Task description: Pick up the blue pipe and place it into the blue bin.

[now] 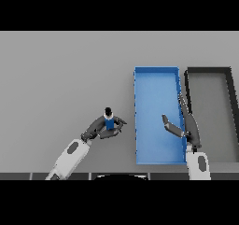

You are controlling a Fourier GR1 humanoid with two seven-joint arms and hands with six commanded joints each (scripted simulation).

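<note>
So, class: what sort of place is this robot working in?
Probably a sorting bench: a plain grey table with a blue bin beside a dark bin, and the left hand holding a blue pipe.

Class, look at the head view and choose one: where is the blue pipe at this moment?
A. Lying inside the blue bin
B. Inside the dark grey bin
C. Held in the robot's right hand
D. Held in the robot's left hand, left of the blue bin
D. The blue pipe sits within the curled fingers of the left hand, over the grey table to the left of the blue bin, not inside it.
</note>
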